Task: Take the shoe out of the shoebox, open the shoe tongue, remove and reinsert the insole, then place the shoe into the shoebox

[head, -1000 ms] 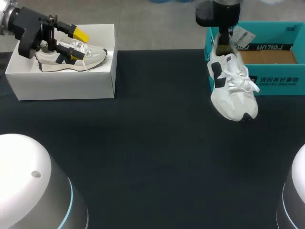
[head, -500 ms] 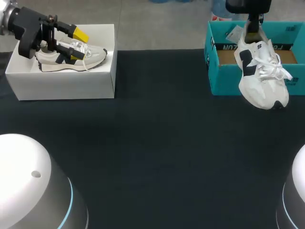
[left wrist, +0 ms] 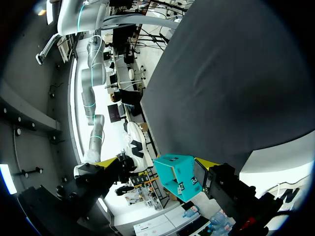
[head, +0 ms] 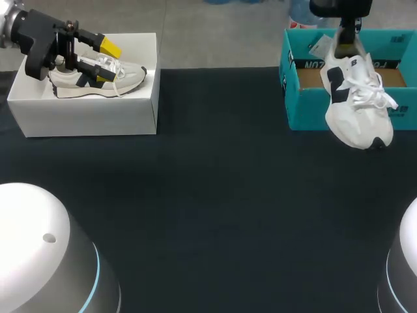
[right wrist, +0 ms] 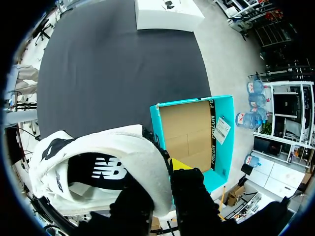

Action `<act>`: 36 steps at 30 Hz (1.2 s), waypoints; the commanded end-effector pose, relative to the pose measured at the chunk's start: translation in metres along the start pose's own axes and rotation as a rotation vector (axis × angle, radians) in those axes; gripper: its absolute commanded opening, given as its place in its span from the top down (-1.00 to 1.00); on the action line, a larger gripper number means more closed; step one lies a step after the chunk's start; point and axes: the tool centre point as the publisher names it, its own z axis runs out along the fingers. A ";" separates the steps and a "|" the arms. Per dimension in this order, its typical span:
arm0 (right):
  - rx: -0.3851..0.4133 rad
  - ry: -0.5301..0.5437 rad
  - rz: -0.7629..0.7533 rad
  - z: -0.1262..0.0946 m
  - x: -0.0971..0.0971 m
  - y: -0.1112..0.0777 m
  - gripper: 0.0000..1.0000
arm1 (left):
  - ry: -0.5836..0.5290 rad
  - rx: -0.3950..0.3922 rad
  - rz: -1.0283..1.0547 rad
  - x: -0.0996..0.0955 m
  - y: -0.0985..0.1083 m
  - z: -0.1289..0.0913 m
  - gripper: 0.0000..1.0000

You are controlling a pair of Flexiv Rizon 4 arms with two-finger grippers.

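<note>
Black table (head: 215, 195), 2 shoeboxes (head: 85, 114), 2 shoes (head: 127, 77): right gripper (head: 345, 45) pinches 1 shoe (head: 358, 117), left gripper (head: 103, 63) spread over other.

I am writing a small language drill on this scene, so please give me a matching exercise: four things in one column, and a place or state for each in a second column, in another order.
1 white shoe
2 beige shoe
3 teal shoebox
4 left pincer

a lies in the white shoebox
b hangs from the right pincer
c open, over the beige shoe
d lidless, cardboard floor showing

Pairs: 1-b, 2-a, 3-d, 4-c
</note>
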 end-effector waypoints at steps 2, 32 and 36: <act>0.001 0.002 -0.001 -0.001 -0.001 0.000 1.00 | 0.004 0.002 0.000 -0.001 0.000 0.000 -1.00; 0.001 0.003 0.046 0.046 -0.104 -0.151 1.00 | 0.004 0.002 0.000 -0.001 0.000 0.000 -1.00; 0.001 0.003 0.046 0.046 -0.104 -0.151 1.00 | 0.004 0.002 0.000 -0.001 0.000 0.000 -1.00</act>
